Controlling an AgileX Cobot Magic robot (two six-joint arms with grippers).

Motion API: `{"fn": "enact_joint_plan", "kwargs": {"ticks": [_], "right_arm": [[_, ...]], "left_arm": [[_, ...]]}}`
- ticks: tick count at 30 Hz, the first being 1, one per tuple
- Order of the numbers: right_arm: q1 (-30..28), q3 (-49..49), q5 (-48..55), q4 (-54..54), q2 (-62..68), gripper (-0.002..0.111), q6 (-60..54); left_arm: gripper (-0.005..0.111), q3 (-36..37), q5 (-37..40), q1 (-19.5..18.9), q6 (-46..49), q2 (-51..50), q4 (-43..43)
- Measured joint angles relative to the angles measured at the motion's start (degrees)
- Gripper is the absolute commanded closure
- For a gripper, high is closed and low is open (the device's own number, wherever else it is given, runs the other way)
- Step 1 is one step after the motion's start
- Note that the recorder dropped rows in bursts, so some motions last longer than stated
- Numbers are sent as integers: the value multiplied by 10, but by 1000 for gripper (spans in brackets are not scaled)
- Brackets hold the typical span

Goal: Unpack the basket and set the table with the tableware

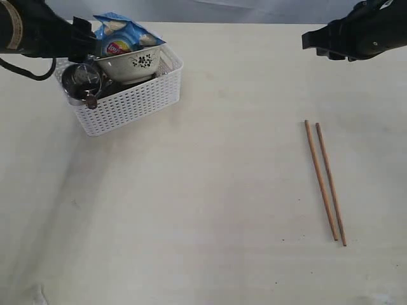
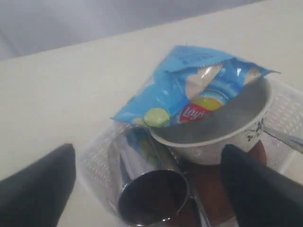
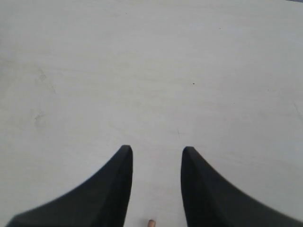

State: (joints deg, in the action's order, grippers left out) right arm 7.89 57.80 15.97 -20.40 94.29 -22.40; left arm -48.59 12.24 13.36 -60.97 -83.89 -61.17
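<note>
At upper left, the basket (image 1: 127, 105) is shown holding bowl (image 1: 133, 63), cup (image 1: 81, 79) and chip bag (image 1: 121, 35), not yet unpacked; only the chopsticks (image 1: 324, 181) are laid on the table (image 1: 210, 210), at right. Left gripper (image 2: 149, 152) and right gripper (image 3: 156, 151) are spread apart, empty.

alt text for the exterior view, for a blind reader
A white basket sits upper left on a table, holding a floral bowl, a blue chip bag and a steel cup, with the left gripper over it. Two wooden chopsticks lie side by side at right; the right gripper hangs at upper right.
</note>
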Motion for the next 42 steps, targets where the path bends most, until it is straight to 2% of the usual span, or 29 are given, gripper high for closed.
{"fn": "enact_joint_plan", "kwargs": {"ticks": [9, 13, 19, 26, 34, 42], "right_arm": [[0, 0, 0, -1, 1, 74, 0], [0, 0, 0, -2, 1, 74, 0], [0, 0, 0, -2, 1, 74, 0], [0, 0, 0, -2, 1, 74, 0], [0, 0, 5, -3, 1, 74, 0], [0, 0, 9, -3, 1, 74, 0]], "left_arm": [[32, -16, 0, 0, 21, -14, 35], [32, -22, 28, 0, 136, -14, 148], [32, -77, 185, -1, 346, -14, 339], [32, -89, 205, -1, 474, -14, 470], [32, -89, 180, -1, 505, -21, 482], [32, -89, 160, -1, 507, -80, 427]]}}
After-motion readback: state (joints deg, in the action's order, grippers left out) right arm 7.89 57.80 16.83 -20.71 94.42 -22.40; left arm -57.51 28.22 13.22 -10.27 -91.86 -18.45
